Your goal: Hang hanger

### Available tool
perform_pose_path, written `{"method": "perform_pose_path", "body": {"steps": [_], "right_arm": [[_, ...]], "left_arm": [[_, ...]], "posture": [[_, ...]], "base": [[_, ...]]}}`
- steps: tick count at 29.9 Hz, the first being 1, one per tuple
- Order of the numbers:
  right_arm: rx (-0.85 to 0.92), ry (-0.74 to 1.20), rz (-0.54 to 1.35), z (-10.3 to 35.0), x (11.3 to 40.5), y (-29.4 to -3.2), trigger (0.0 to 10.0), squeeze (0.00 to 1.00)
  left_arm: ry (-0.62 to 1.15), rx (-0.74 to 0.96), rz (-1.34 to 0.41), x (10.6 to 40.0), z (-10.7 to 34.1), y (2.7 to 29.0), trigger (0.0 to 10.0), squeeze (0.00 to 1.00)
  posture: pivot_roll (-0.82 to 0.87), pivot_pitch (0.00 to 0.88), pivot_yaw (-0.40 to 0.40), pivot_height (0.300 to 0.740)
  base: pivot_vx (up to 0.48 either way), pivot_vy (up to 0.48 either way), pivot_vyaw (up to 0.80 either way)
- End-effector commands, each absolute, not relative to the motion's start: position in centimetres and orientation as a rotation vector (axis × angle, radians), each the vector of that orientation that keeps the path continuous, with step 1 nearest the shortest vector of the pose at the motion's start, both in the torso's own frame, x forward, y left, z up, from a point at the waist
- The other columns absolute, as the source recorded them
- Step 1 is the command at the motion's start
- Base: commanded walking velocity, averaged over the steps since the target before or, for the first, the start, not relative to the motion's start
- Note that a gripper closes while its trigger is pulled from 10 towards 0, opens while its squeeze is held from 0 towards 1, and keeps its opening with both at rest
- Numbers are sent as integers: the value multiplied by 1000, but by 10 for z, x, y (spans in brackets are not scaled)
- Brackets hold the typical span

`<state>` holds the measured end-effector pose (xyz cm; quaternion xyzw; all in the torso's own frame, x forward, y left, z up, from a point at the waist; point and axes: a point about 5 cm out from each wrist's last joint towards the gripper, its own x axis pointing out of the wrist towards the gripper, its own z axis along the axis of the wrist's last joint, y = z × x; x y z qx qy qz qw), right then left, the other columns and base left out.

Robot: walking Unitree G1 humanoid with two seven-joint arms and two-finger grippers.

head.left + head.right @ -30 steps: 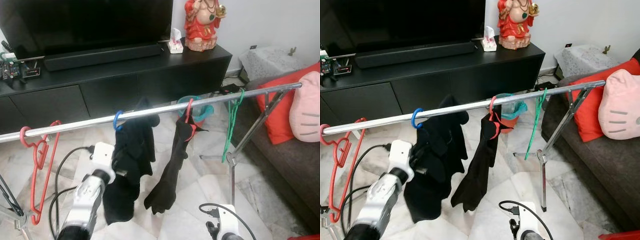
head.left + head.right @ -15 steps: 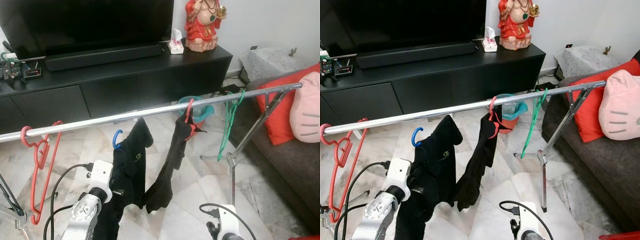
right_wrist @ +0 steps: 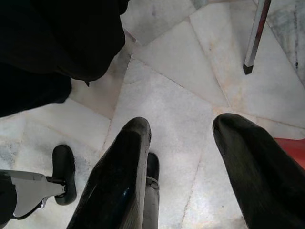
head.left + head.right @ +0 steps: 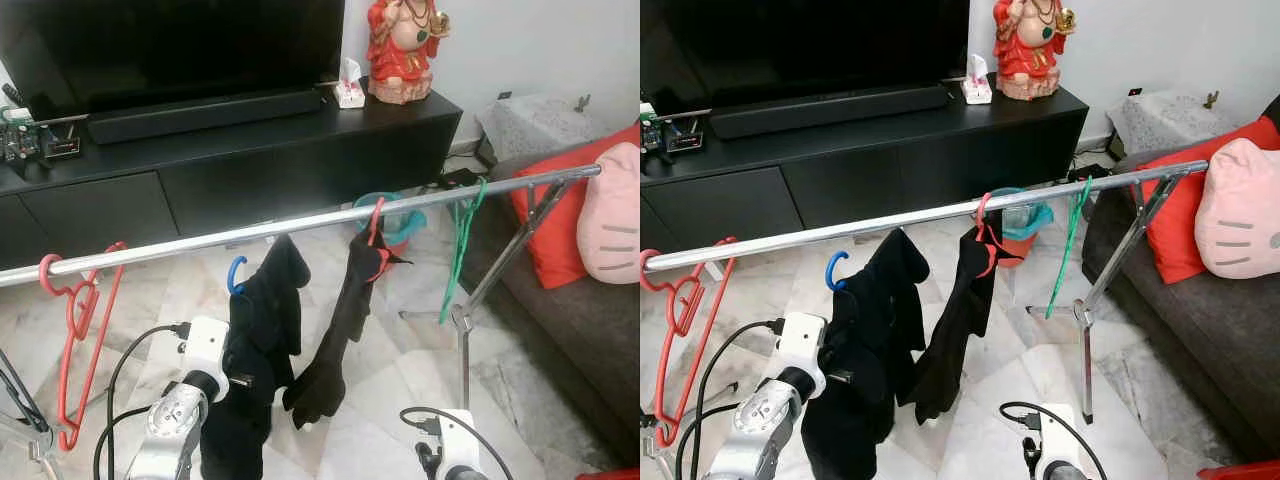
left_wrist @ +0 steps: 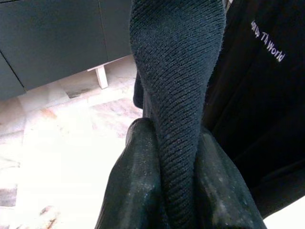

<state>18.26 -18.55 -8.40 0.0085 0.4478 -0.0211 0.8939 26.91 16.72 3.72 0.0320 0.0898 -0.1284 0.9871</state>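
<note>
Along the shiny metal rail (image 4: 300,224) that slants across the room, a thin red wire hanger (image 4: 75,320) dangles at the far left end. Below the rail, the left gripper (image 5: 178,191) pinches a fold of ribbed black knit, part of the dark garment (image 4: 255,350) draped on the blue hanger (image 4: 234,273), whose curved hook sits just under the rail, not over it. Further along, a red hanger (image 4: 375,225) hooked on the rail carries a long limp black cloth (image 4: 340,330), and a slim green hanger (image 4: 462,240) hangs near the right end. Low over pale marble tiles (image 3: 171,109), the right gripper (image 3: 183,176) has its glossy black fingers spread apart, holding nothing.
</note>
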Motion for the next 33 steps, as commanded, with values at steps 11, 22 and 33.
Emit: {"method": "perform_pose_path", "body": {"steps": [11,22,33], "right_arm": [[29,928,-67,-85,180,-186,10000,0],[34,928,-69,-85,180,-185,10000,0],[41,926,-76,-85,181,-185,10000,0]], "left_arm": [[137,43,-275,276,49,162,10000,0],[142,46,-281,275,49,162,10000,0],[147,45,-297,276,49,160,10000,0]], "posture": [[65,0,-13,740],[66,0,-9,740],[72,0,-8,740]], "base": [[-259,0,0],[-296,0,0],[-297,0,0]]}}
